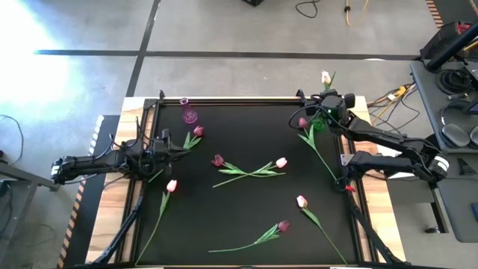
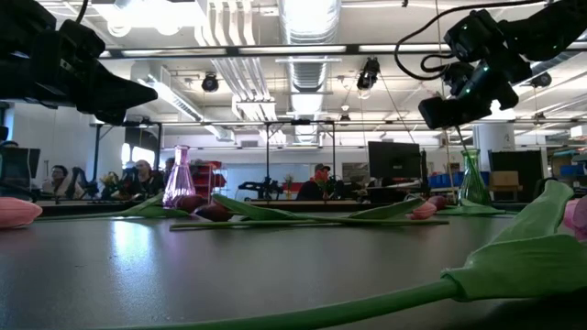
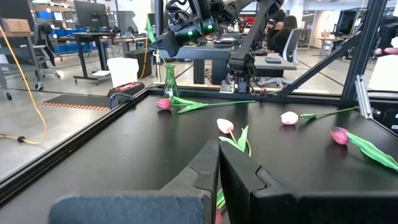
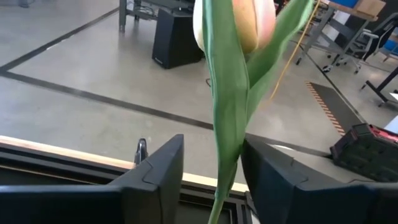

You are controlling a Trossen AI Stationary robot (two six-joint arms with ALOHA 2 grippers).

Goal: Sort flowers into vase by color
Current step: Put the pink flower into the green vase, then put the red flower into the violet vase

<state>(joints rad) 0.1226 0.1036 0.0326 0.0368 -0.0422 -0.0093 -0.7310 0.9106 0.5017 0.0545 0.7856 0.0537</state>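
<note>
A pale tulip [image 4: 249, 25] stands upright between the fingers of my open right gripper [image 4: 212, 174] at the table's far right corner. Its stem [image 2: 457, 142] runs down toward the green vase [image 2: 473, 179] below. A dark magenta tulip [image 1: 302, 122] lies beside that vase. The pink vase [image 1: 189, 112] stands at the far left. Several more tulips lie flat on the black mat, some dark magenta [image 1: 217, 160], some pale [image 1: 281, 162]. My left gripper [image 3: 219, 168] hovers shut over the mat's left side, pointing level and holding nothing. My right gripper has one finger on either side of the pale tulip's stem and leaf [image 4: 227, 149], just below the head, coming at it nearly level. A gap shows on one side. The leaf runs close along the other finger [image 4: 273, 180]; whether they touch, I cannot tell.
A black frame rail [image 1: 239, 99] runs round the mat. Tulips lie scattered over the middle and near part of the mat [image 1: 302, 201] [image 1: 172, 185] [image 1: 283, 225]. Beyond the far edge are desks, chairs and seated people [image 2: 138, 174].
</note>
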